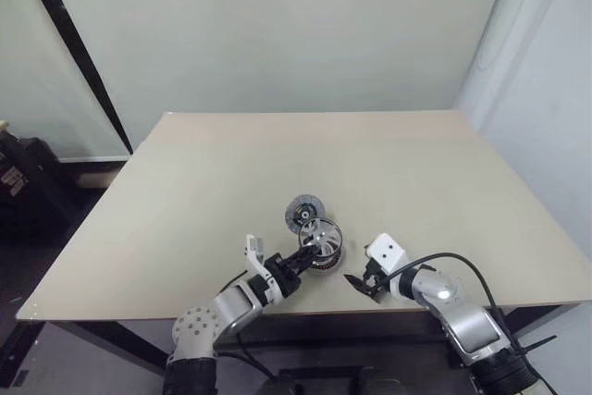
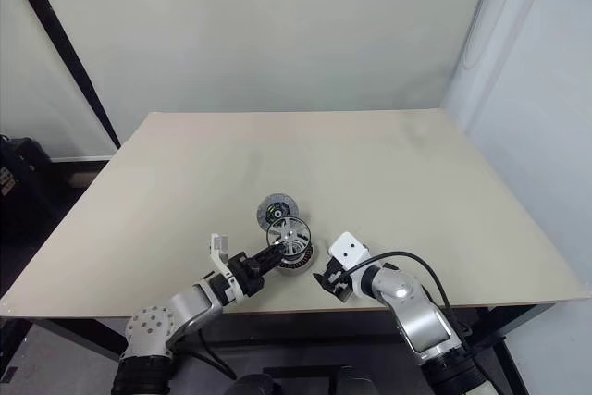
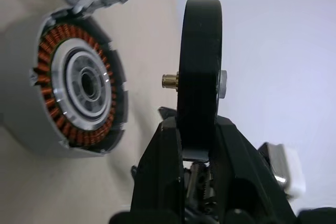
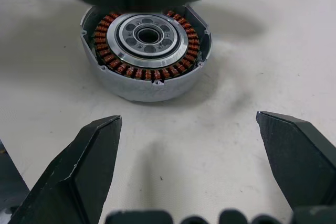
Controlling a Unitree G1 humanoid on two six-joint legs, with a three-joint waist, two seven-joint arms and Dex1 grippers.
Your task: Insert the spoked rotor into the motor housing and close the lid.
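Left jaws (image 3: 197,129) clamp spoked rotor (image 3: 198,66) above motor housing (image 3: 58,87).

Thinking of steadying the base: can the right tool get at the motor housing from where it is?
Probably yes. The right tool is open, facing the motor housing across bare table. The rotor in the left tool hangs above the housing, so approach low.

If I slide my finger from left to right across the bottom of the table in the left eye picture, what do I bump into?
left gripper holding the spoked rotor → motor housing → right gripper
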